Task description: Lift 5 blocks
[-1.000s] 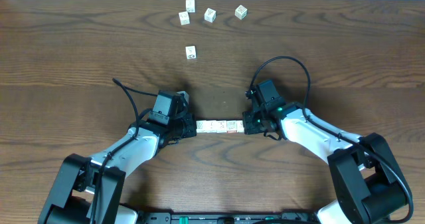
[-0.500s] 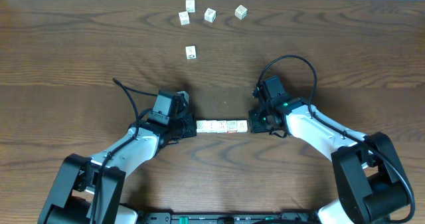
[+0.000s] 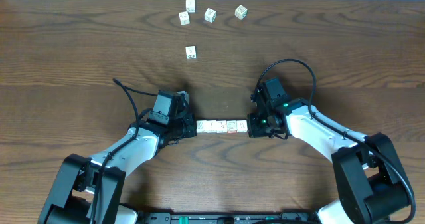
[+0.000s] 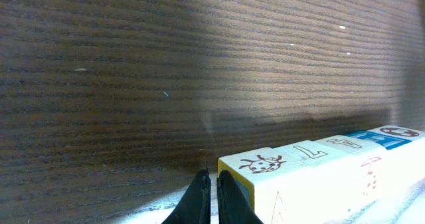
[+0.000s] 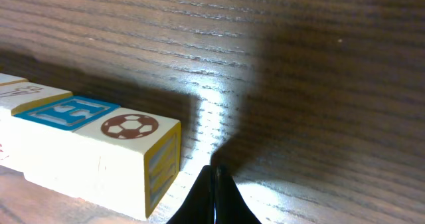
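Observation:
A straight row of several white blocks (image 3: 222,125) lies on the table between my two grippers. My left gripper (image 3: 190,127) is shut with nothing in it, its tip against the row's left end. In the left wrist view the shut left gripper (image 4: 214,184) stands beside the ladybird block (image 4: 265,167). My right gripper (image 3: 252,125) is shut and empty at the row's right end. In the right wrist view the right gripper (image 5: 214,177) sits just right of the football block (image 5: 129,127), next to a blue-letter block (image 5: 66,111).
More white cubes lie loose at the far side of the table: one alone (image 3: 190,52) and several near the back edge (image 3: 210,14). Both arms' bodies and cables fill the near side of the dark wooden table (image 3: 80,64).
My right gripper drew back to the right, uncovering the row's last block, then came a little back towards it. The left gripper and the row have not moved.

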